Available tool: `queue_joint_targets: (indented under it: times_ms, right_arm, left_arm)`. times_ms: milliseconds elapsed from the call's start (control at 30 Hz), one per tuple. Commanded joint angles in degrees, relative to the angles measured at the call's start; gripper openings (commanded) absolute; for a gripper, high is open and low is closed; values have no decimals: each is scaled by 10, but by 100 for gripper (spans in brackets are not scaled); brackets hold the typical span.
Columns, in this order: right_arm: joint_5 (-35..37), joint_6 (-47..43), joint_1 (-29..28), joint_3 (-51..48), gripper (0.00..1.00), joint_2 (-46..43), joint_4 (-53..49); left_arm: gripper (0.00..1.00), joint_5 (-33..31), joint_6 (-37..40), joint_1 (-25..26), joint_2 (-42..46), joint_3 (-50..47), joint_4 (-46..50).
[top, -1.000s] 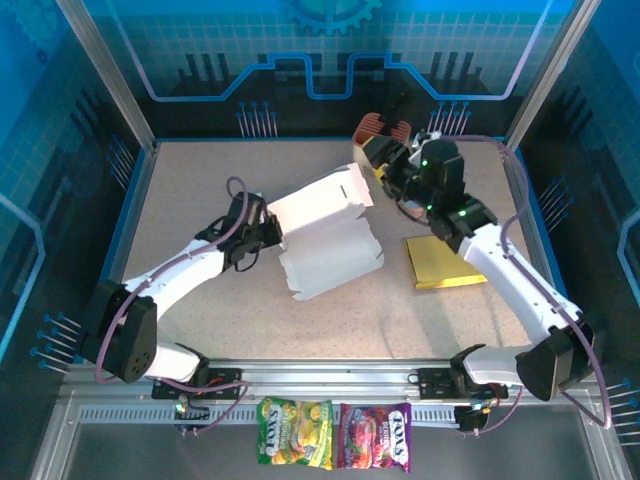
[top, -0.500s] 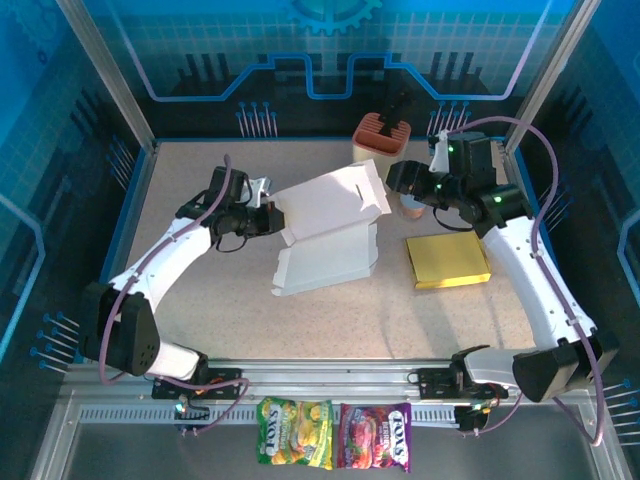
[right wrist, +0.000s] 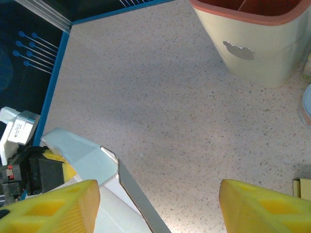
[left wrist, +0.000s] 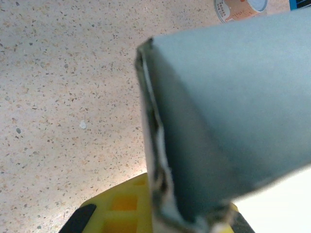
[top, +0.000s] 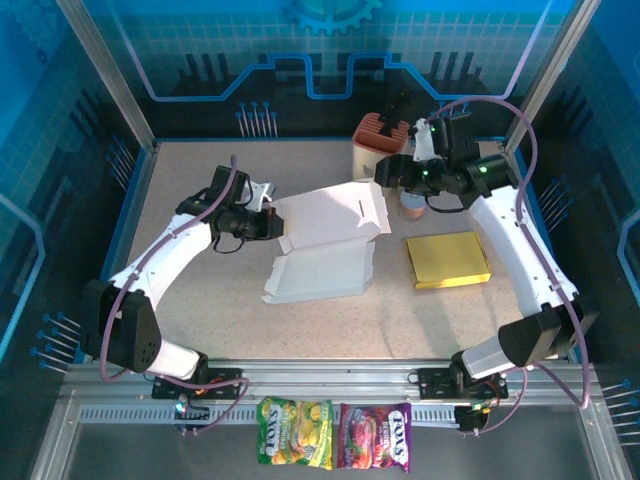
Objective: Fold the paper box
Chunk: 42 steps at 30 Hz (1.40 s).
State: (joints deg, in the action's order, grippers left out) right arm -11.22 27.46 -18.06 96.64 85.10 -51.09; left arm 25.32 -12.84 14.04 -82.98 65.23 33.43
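Left end effector is in from the left side, pressed together on the left edge of the paper box. From the left wrist view you can see it well: the box wall runs straight down into the grip, with a yellow finger showing beneath it. The box is held over the middle of the counter. Its tray part hangs down at a tilt, and its lid flap is raised and tilted behind it, toward the back.

On the other side, the right end effector hangs just beside the lid's far right corner. Its two yellow fingers are spread wide with nothing between them but counter and that box corner. Whether it touches the card, I can't tell.

Behind the right end effector stands a cream container with an orange rim, upright near the back wall. A small cup sits just below the wrist. A flat gold box lies to the right of the paper box, apart from it. Down at the front rail are two candy bags, side by side.
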Motion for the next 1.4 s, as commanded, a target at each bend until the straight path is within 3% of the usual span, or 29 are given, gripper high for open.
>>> queue_joint_targets:
  times_ms: [0, 433, 867, 1033, 1133, 1367]
  right_arm:
    - [49, -24, -28, 51, 67, 22, -48]
    - [51, -61, -55, 79, 58, 76, -91]
    - [25, -80, -66, 27, 61, 53, -69]
    - [-9, -86, -52, 25, 64, 17, -50]
    - [-42, -73, -14, -1, 67, -19, -38]
    - [-65, -62, 24, -144, 70, -124, -25]
  left_arm:
    - [0, 3, 24, 2, 5, 13, 18]
    - [0, 0, 20, 3, 9, 12, 15]
    - [0, 11, 11, 4, 2, 15, -2]
    - [0, 17, -1, 3, -4, 11, -10]
    - [0, 25, -21, -3, -7, 4, -26]
    - [0, 32, -33, -7, -22, 17, -34]
